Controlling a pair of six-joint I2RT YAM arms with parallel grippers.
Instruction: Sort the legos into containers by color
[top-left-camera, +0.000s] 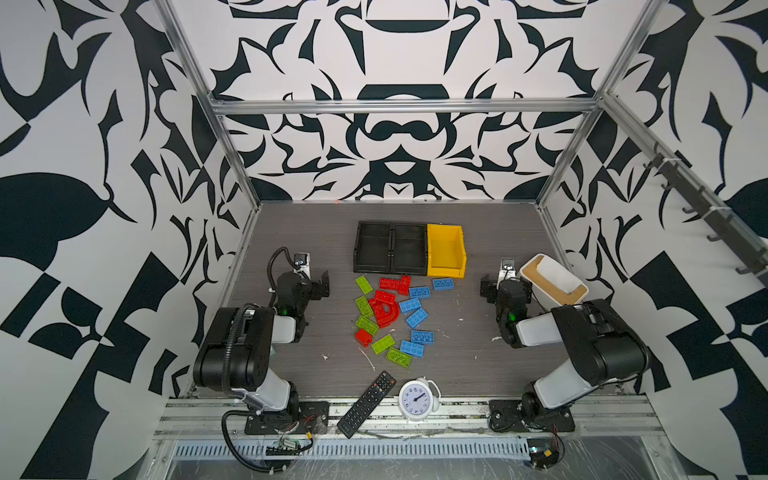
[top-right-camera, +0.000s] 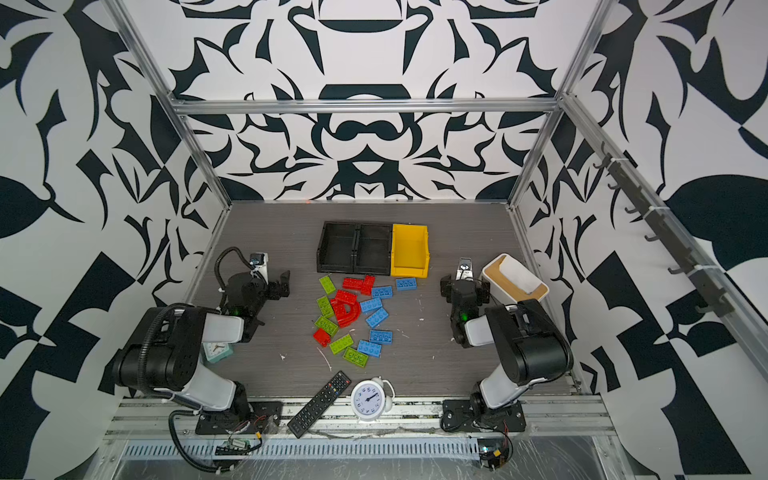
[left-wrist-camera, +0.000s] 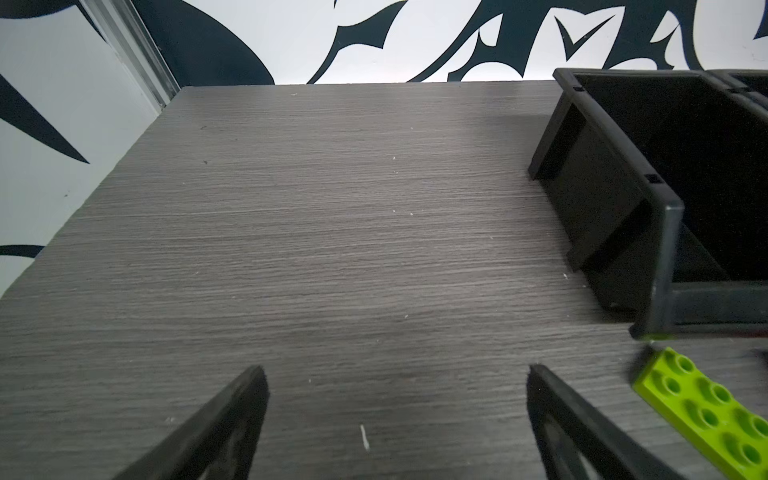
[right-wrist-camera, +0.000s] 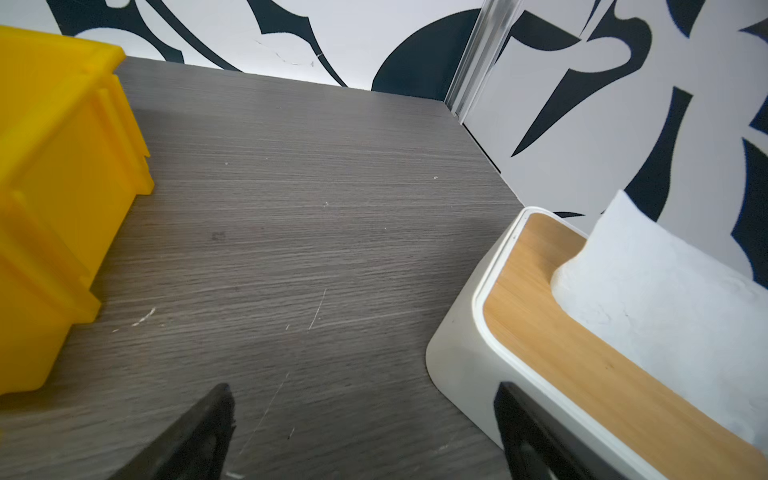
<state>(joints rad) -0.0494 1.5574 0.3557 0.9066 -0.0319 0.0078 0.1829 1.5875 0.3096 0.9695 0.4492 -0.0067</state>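
Observation:
The legos lie in a loose heap mid-table in both top views: lime green bricks (top-left-camera: 364, 305) on its left, red bricks and a red arch (top-left-camera: 388, 312) in the middle, blue bricks (top-left-camera: 417, 318) on its right. Behind the heap stand the containers, two joined black bins (top-left-camera: 390, 248) and a yellow bin (top-left-camera: 445, 250), with nothing visible inside. My left gripper (top-left-camera: 307, 279) hovers left of the heap, open and empty (left-wrist-camera: 397, 370); a green brick (left-wrist-camera: 706, 411) and a black bin (left-wrist-camera: 665, 216) lie beside it. My right gripper (top-left-camera: 506, 283) is open and empty (right-wrist-camera: 363, 388), between the yellow bin (right-wrist-camera: 62, 166) and a white box.
A white box with a tan wooden rim (top-left-camera: 552, 279) stands just right of my right gripper, close to one finger (right-wrist-camera: 523, 424). A black remote (top-left-camera: 368, 403) and a white alarm clock (top-left-camera: 417, 400) lie at the front edge. A small teal clock (top-right-camera: 217, 351) sits under my left arm.

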